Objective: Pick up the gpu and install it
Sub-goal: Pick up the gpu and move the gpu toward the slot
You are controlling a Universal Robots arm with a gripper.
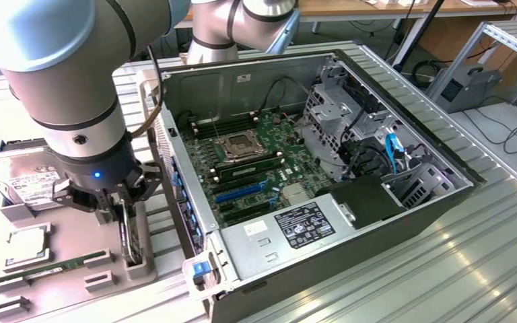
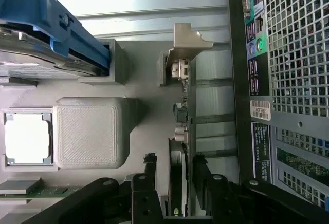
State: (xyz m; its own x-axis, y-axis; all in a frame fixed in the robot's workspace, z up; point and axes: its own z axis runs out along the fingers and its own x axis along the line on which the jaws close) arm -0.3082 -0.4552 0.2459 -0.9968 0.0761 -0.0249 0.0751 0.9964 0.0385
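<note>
Work area: a ribbed metal table [image 1: 474,269] carries an open computer case [image 1: 438,202] and, on the exterior view's left of it, a grey printed fixture tray [image 1: 70,229]. The tray holds a hard drive [image 1: 25,178] with a blue caddy, a square CPU [image 1: 27,245] with a bright metal lid, and a narrow green RAM stick [image 1: 52,268], each in its own pocket. A rounded grey block [image 2: 90,131] with a fine layered texture stands between the CPU and the card slot. The case's perforated steel rear panel [image 2: 298,54] runs close alongside the slot, the nearest obstruction on that side. Inside the case, the green motherboard [image 1: 258,168] lies exposed, with blue expansion slots, beside a labelled power supply [image 1: 303,225]. The gpu [image 1: 131,242] stands on its long edge in its tray slot, beside the case wall. Seen edge-on from the wrist, it is a thin dark board with a bent silver end bracket seated in a grey post. The gripper [image 1: 119,208] is low over this card. Its black fingers [image 2: 150,175] stand wide apart, one on each face of the card. A clear gap shows on one side, and contact on the other cannot be confirmed. Nothing is clamped or lifted
</note>
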